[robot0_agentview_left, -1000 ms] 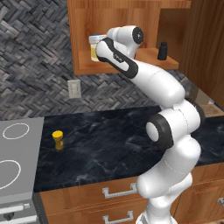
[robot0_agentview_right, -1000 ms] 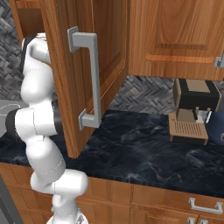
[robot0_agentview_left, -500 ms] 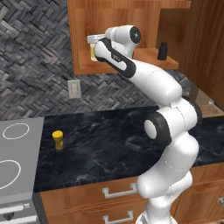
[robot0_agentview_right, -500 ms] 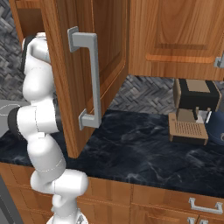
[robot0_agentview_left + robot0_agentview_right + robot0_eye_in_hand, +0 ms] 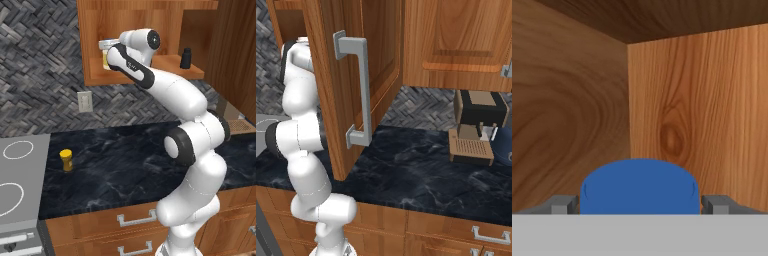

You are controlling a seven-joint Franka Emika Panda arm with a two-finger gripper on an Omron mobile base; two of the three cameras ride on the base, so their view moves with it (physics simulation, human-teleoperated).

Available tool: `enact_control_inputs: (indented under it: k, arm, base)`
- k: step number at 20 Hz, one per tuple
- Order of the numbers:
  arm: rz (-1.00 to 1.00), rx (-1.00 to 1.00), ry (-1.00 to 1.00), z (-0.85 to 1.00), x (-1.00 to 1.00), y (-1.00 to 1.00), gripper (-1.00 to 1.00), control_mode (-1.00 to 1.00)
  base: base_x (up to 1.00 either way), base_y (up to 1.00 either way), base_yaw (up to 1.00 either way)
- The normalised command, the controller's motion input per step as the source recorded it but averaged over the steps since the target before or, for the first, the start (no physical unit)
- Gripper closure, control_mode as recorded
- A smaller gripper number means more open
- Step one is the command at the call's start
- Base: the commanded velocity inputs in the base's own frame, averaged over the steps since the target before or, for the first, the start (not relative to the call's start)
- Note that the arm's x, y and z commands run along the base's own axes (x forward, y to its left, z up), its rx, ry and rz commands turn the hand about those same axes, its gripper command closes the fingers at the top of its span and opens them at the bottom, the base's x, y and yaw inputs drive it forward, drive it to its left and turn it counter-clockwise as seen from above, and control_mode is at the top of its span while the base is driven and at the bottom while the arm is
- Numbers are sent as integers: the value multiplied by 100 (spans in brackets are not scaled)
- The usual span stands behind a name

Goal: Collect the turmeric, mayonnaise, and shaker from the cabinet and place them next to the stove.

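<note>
My gripper [image 5: 109, 50] reaches into the left end of the reddish-brown cabinet [image 5: 150, 20], around the mayonnaise [image 5: 105, 61]. In the hand view its blue lid [image 5: 639, 185] sits between my two fingertips [image 5: 562, 204]. They flank it closely, a thin gap on each side, so the gripper [image 5: 639, 204] is open. The dark shaker [image 5: 186, 58] stands upright at the right end of the same shelf. The yellow-lidded turmeric [image 5: 66, 160] stands on the black counter just right of the grey stove [image 5: 15, 210].
The open cabinet door [image 5: 376, 75] with its grey handle [image 5: 358, 90] hangs right of my arm. A coffee machine [image 5: 478, 125] stands far right on the counter. A wall outlet [image 5: 84, 101] sits under the cabinet. Drawers run along the counter's front.
The arm has barely shifted; the hand has edged a little deeper into the cabinet, at the mayonnaise. Turmeric and shaker stay put.
</note>
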Motion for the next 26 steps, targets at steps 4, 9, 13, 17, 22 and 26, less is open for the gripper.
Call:
enact_control_inputs:
  k: [4,9,13,17,22,26]
  arm:
    - [0,0,0,0,0,0,100,-100]
    - [0,0,-1,0,-1,0,100,-100]
    - [0,0,-2,-1,-7,0,100,-100]
    - [0,0,-5,-17,-32,0,100,-100]
    - [0,0,-9,-12,-71,-2,100,-100]
    - [0,0,-11,11,-89,-19,100,-100]
  base:
    - [0,0,0]
    - [0,0,0]
    - [0,0,0]
    - [0,0,0]
    - [0,0,0]
    - [0,0,0]
